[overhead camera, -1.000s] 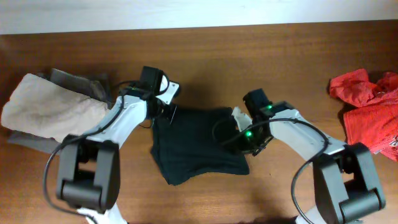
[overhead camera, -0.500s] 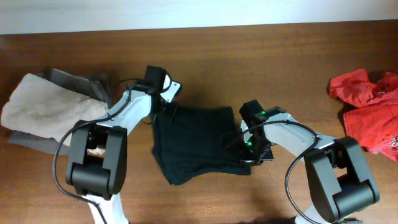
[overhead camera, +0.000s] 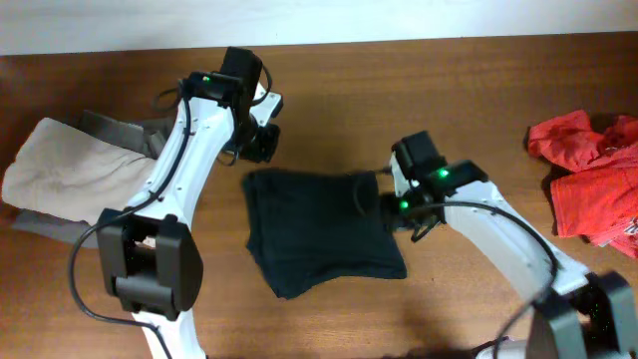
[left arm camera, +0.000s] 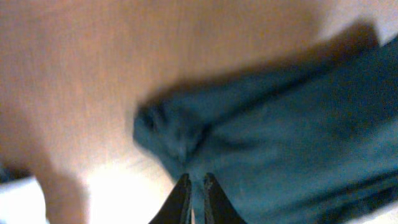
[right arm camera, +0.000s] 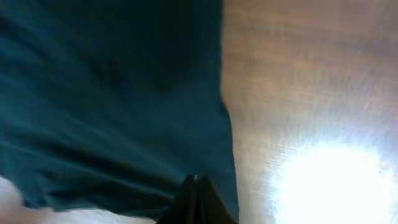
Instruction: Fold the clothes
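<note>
Plain black T-shirt (overhead camera: 319, 229), unmarked

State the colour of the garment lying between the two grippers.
Plain black T-shirt, no pattern; shows best in the overhead view.

Plain black T-shirt (overhead camera: 321, 231) between white-and-black arms, on brown wood-grain table (overhead camera: 449, 90); beige garment (overhead camera: 70, 175) beyond the left gripper (overhead camera: 261, 140), red garment (overhead camera: 588, 175) beyond the right.

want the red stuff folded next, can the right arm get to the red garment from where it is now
Probably yes. The red garment lies in the open on the right arm's own side, with bare table between it and the right gripper. The gripper sits shut at the black T-shirt.
</note>
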Available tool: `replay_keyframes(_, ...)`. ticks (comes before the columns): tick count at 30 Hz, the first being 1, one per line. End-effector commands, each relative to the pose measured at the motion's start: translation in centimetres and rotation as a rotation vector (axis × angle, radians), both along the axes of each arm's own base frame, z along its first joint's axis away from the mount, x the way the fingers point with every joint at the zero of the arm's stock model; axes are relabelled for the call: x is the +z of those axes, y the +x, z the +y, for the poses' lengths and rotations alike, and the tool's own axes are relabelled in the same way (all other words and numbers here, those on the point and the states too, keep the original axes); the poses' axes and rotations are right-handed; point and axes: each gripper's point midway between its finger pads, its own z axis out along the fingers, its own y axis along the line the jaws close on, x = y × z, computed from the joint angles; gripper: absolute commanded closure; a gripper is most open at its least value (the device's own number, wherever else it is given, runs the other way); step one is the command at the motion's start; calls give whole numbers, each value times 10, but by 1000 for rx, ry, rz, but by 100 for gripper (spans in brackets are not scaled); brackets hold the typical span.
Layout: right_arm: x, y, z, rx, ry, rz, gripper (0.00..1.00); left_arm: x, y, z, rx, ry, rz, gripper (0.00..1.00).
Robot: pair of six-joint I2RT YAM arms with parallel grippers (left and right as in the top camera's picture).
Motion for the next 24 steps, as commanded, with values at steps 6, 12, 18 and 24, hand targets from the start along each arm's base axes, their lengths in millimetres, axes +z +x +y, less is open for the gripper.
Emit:
replay_keyframes(6,19,17,27,92,134,-96,95,76,-51,22,126,80,-107,93)
replay_keyframes(12,25,27,39,96,201,-136,88,29,-118,5,77,53,9,84)
replay_keyframes(18,14,46,46,-102,261,-94,90,-62,-179,-15,-5,-7,183,82)
replay_keyframes(24,-17,53,55,-171,291,-13,96,-100,-191,-10,-10,-14,175,82)
